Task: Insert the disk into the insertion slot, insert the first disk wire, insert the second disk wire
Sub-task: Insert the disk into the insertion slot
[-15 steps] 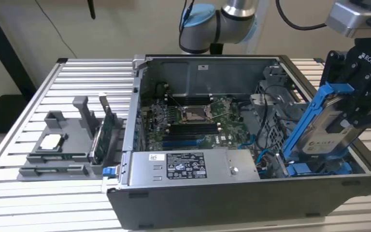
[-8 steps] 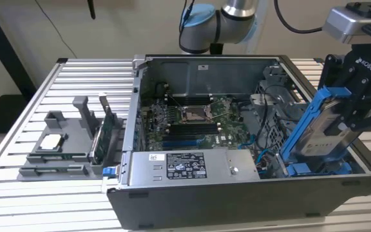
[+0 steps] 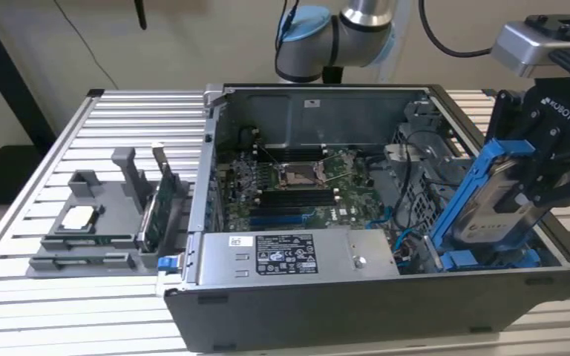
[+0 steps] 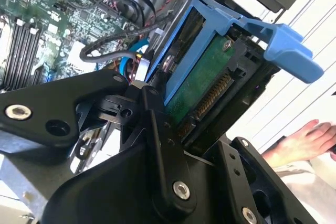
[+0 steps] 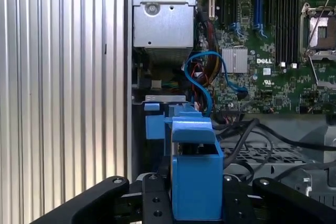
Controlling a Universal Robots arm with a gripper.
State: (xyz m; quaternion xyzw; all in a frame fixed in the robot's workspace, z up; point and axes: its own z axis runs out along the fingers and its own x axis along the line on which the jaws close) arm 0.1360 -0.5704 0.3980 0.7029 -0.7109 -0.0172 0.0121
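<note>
Hand (image 5: 194,205): clamped on the disk (image 3: 498,189).
Disk: tilted, lower end down in the case (image 3: 364,311), at the exterior view's right.
Slot: mouth hidden behind the disk.
Risk: the tilt may jam it against the other carrier (image 3: 488,259) or snag the blue cables (image 5: 202,72).

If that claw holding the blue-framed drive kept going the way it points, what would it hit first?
Likely the drive cage at the case's corner: the gripper aims the disk down at it, where another blue-fronted carrier already sits. Depth is hard to judge.
</note>
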